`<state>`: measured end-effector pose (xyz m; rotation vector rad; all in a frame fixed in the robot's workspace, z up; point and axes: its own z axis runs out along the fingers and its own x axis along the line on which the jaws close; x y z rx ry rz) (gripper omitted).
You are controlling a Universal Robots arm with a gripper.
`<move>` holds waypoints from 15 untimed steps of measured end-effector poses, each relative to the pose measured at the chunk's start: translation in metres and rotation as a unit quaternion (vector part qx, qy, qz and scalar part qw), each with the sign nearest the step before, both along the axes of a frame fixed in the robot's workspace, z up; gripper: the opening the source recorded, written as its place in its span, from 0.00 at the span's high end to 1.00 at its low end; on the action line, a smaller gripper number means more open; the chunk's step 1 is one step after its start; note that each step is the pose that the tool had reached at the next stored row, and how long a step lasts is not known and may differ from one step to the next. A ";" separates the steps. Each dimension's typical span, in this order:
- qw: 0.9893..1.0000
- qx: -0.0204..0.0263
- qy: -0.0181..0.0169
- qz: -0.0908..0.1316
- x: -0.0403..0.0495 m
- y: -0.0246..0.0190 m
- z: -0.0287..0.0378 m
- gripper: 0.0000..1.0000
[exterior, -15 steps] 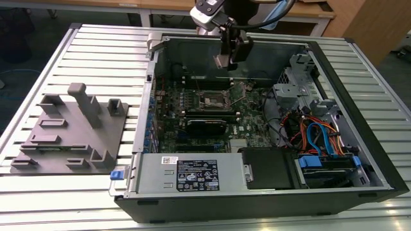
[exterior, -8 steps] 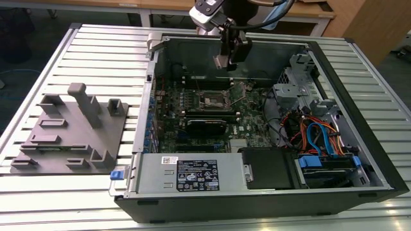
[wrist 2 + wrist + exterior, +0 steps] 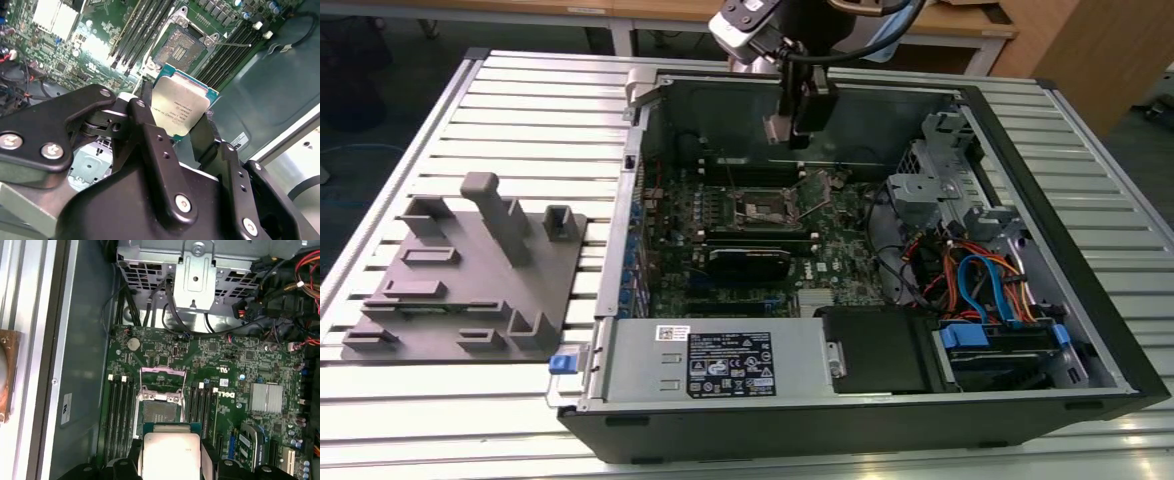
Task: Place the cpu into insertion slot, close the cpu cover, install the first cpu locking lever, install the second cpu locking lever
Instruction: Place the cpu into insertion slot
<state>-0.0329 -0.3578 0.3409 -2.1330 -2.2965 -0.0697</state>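
Motherboard [image 3: 834,268] beneath upright claw [image 3: 798,130] with cpu [image 3: 180,107]

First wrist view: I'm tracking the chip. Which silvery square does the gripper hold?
The cpu, smooth and green-edged, clamped between the fingers of the gripper; the ribbed heatsink sits fixed on the motherboard.

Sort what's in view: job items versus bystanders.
Job: cpu, gripped in the tool; insertion slot, empty; cpu cover, raised open.
Bystanders: memory slots; black card; labelled silver box; cables; grey fixture block.
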 end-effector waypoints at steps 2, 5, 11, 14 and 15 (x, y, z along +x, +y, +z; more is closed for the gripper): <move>1.000 0.000 0.001 -0.003 0.0000 0.0000 -0.0003 0.46; 1.000 0.000 0.001 -0.005 0.0000 0.0000 -0.0007 0.46; 1.000 0.000 0.002 -0.007 0.0000 0.0000 -0.0013 0.46; 1.000 0.000 0.003 -0.008 0.0000 0.0000 -0.0017 0.46; 1.000 0.000 0.003 -0.008 0.0000 0.0000 -0.0019 0.46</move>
